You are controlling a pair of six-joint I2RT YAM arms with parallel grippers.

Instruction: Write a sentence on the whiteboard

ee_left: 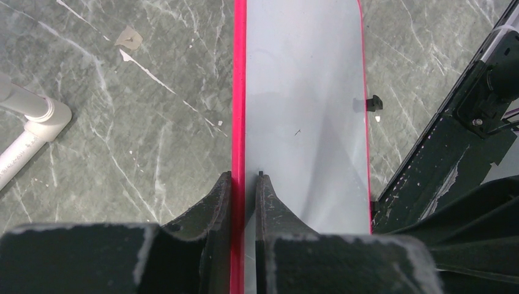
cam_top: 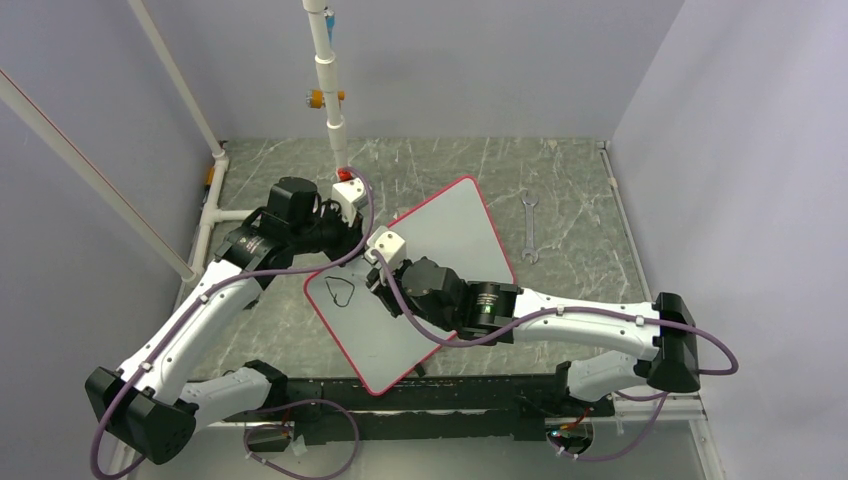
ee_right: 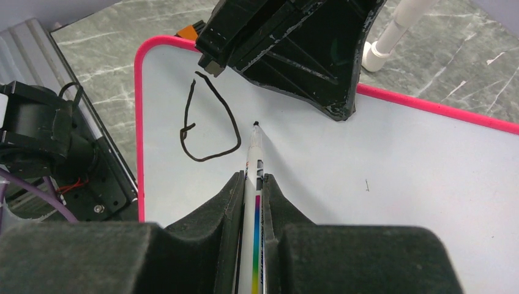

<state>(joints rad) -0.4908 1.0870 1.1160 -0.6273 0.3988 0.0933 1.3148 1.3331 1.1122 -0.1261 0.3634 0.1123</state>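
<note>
The whiteboard (cam_top: 455, 225) is held up skewed over the marble table, white with a thin red rim. My left gripper (cam_top: 350, 248) is shut on its upper-left rim; in the left wrist view the fingers (ee_left: 243, 177) pinch the red edge of the whiteboard (ee_left: 306, 92). My right gripper (cam_top: 375, 285) is shut on a white marker (ee_right: 252, 153) with a rainbow stripe. The marker's black tip hovers at or on the whiteboard (ee_right: 367, 159); I cannot tell whether it touches. The sentence (ee_right: 208, 125) shows as a single black D-shaped loop (cam_top: 340, 292), just left of the tip.
A silver wrench (cam_top: 529, 226) lies on the table right of the board. White pipe framing (cam_top: 330, 90) stands at the back and left, with one pipe joint (ee_left: 30, 122) beside the left gripper. A black rail (cam_top: 450, 395) runs along the near edge.
</note>
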